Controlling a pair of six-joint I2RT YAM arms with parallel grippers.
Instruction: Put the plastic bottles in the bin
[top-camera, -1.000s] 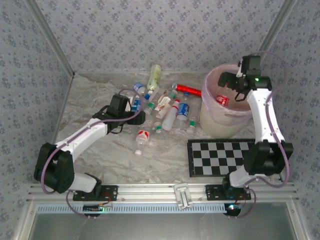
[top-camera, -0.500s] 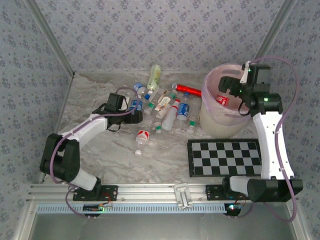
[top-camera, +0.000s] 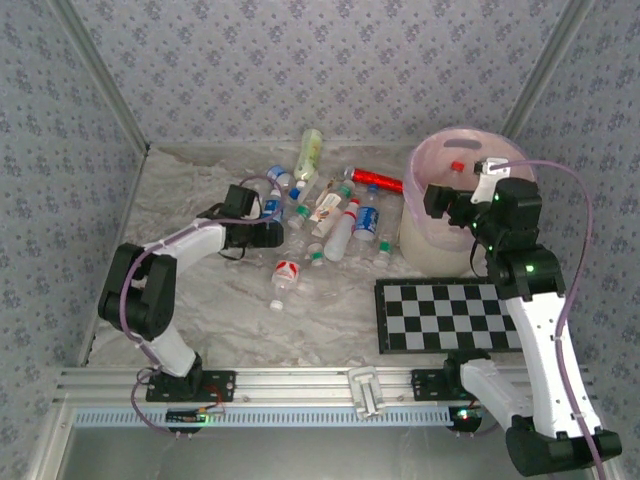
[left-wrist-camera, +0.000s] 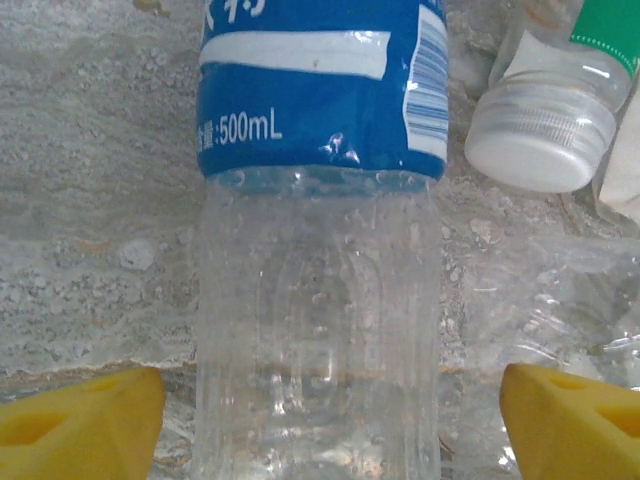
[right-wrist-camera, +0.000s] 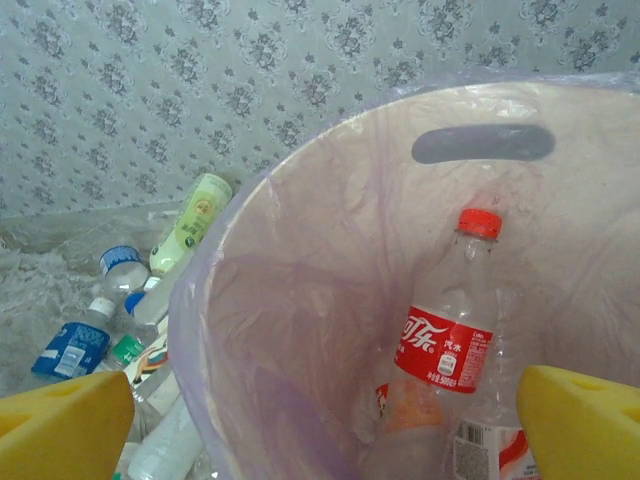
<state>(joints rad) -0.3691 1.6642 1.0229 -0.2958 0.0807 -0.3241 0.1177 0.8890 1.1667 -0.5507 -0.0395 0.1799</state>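
Straddling the clear blue-labelled plastic bottle (left-wrist-camera: 316, 250) on the marbled worktop (left-wrist-camera: 90, 150), left hand (left-wrist-camera: 325, 420) has begun narrowing but is not yet touching it. We note right hand (right-wrist-camera: 320, 425), spread and empty, drawn back to the near rim of the cream-white round bin (right-wrist-camera: 300, 260). The red-capped cola bottle (right-wrist-camera: 445, 345) stands inside. Next pick looks under way.

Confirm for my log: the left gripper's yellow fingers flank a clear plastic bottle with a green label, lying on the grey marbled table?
Not quite. The left wrist view shows the label is blue, not green. The left gripper's yellow fingers do flank that clear plastic bottle on the grey marbled table.
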